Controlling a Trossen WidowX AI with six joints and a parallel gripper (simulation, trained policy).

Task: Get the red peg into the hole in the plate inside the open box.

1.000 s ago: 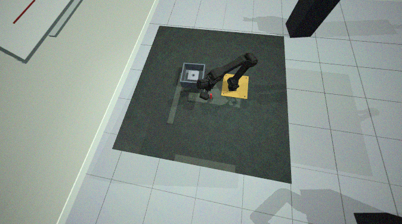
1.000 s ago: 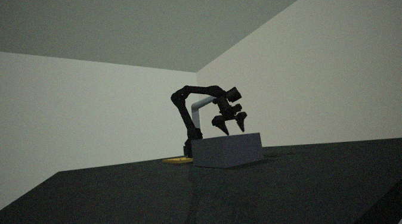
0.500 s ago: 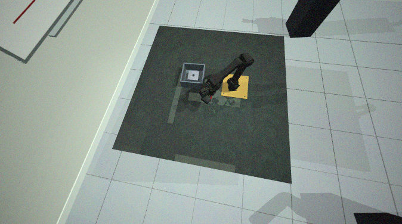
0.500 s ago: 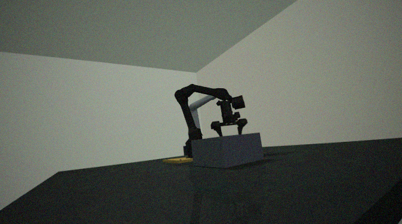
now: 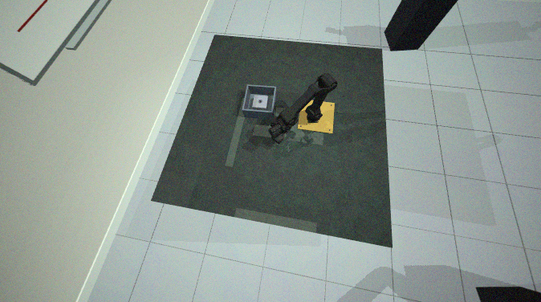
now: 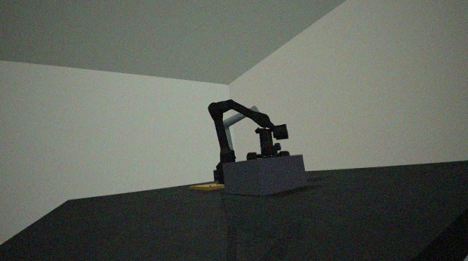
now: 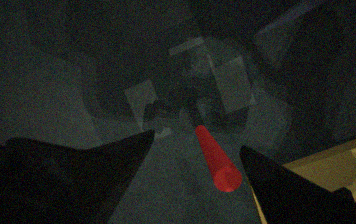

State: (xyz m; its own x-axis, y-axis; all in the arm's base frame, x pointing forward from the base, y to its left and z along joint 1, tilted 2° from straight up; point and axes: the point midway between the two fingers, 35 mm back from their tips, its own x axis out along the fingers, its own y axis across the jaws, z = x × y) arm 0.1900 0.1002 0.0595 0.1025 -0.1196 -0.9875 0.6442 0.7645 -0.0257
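Peg — between claw's open fingers — nearer one

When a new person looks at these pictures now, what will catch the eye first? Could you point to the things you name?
Most likely the bright red peg (image 7: 217, 160), standing out between the dark, open fingers of the end effector (image 7: 196, 141) in the wrist view. Next, the yellow plate (image 5: 327, 120) (image 6: 206, 187) under the arm's base, and the open box (image 5: 259, 115) (image 6: 264, 176) with a white plate (image 5: 257, 104) at its bottom.
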